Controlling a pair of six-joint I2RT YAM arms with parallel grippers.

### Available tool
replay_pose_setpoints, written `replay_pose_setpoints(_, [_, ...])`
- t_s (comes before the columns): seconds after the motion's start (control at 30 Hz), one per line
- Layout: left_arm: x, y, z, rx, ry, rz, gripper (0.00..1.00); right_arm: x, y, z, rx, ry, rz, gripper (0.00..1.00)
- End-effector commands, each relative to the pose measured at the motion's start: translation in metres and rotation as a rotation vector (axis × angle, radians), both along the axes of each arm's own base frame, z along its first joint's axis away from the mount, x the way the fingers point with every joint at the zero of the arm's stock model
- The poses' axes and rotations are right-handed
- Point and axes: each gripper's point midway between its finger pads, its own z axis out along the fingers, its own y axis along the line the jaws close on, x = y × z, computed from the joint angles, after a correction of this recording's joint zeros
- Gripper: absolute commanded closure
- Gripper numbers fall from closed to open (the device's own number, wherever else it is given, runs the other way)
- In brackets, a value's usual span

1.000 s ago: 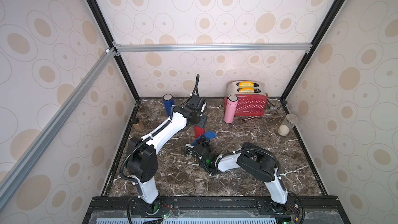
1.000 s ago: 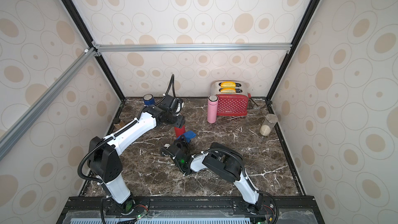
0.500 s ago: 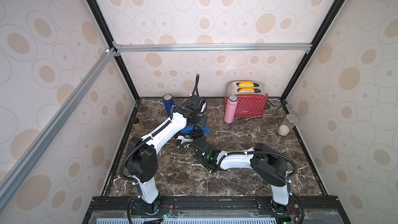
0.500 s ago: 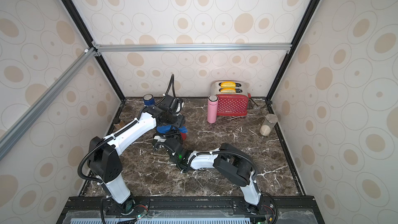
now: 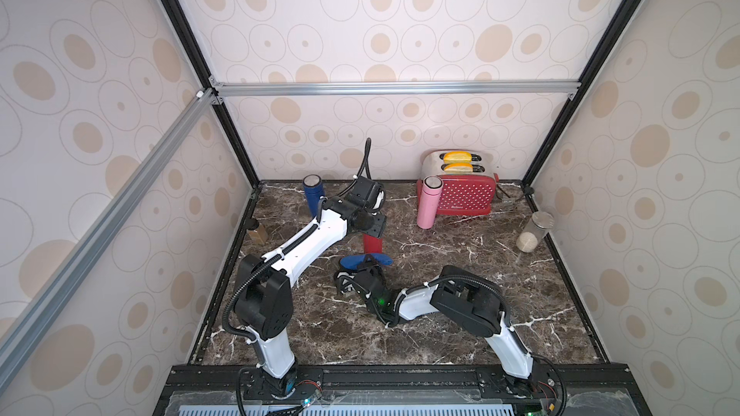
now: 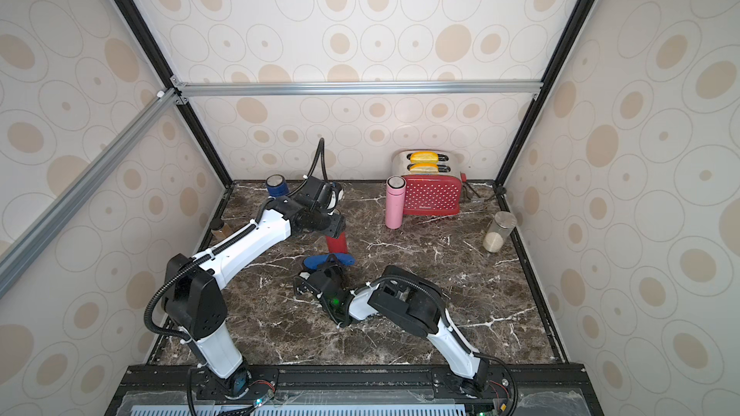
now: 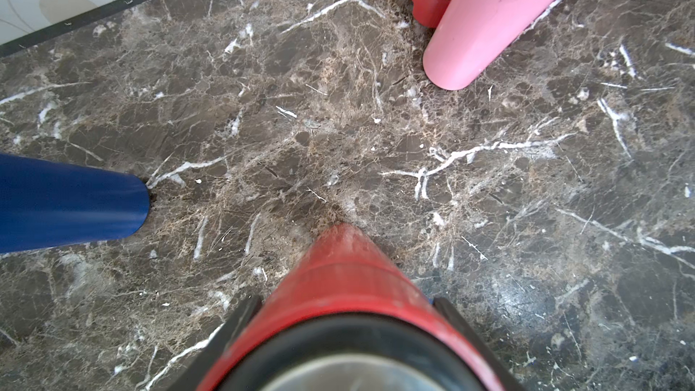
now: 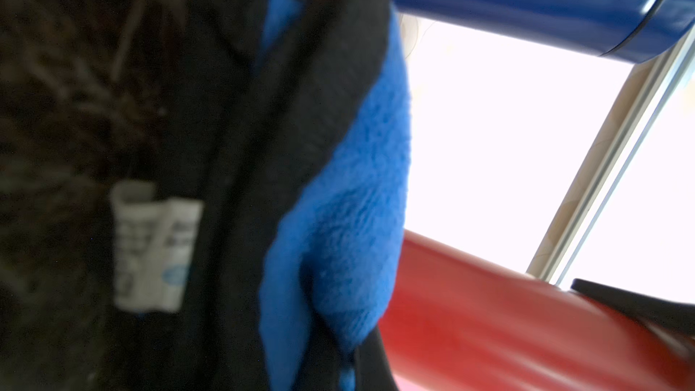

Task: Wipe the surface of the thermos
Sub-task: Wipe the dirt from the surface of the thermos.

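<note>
Left tool (image 5: 374, 230) clamps the red thermos (image 5: 372, 242) upright; right tool (image 5: 366, 270) pinches the blue cloth (image 5: 366, 261) just beside its base. Open desk (image 5: 480, 294) to the right.

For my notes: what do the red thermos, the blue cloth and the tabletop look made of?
Red thermos: likely painted metal, satin finish; soft sheen, metallic grey top.
Blue cloth: fluffy microfibre or terry; fuzzy nap shows.
Tabletop: brown marble or marble-look laminate, polished; white veins, faint glare.
</note>
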Motion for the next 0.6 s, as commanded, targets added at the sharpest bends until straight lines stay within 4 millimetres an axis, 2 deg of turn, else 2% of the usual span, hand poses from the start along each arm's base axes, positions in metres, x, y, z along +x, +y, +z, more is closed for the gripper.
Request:
replay_pose_setpoints(0.0, [-0.058,0.007,-0.046,0.063,0.273,-0.063,1.00,0.017,-0.040,0.022,0.061,-0.014,-0.141,1.00])
replay_pose_setpoints(0.13, [-0.052,0.012,-0.042,0.045,0.254,-0.054,1.00,-0.003,-0.073,0.040,0.085,0.002,-0.190,1.00])
replay_pose_setpoints(0.23, [-0.047,0.016,-0.039,0.034,0.239,-0.063,1.00,-0.021,-0.108,0.052,0.109,0.042,-0.261,1.00])
replay_pose_setpoints(0.4, [-0.047,0.010,-0.031,0.013,0.201,-0.174,1.00,-0.055,-0.170,0.072,0.242,0.239,-0.402,1.00])
replay_pose_setpoints(0.5, [-0.052,0.004,-0.028,0.003,0.185,-0.276,1.00,-0.076,-0.189,0.081,0.321,0.411,-0.441,1.00])
replay_pose_setpoints(0.57, [-0.056,0.000,-0.026,-0.005,0.178,-0.339,1.00,-0.089,-0.196,0.086,0.372,0.518,-0.460,1.00])
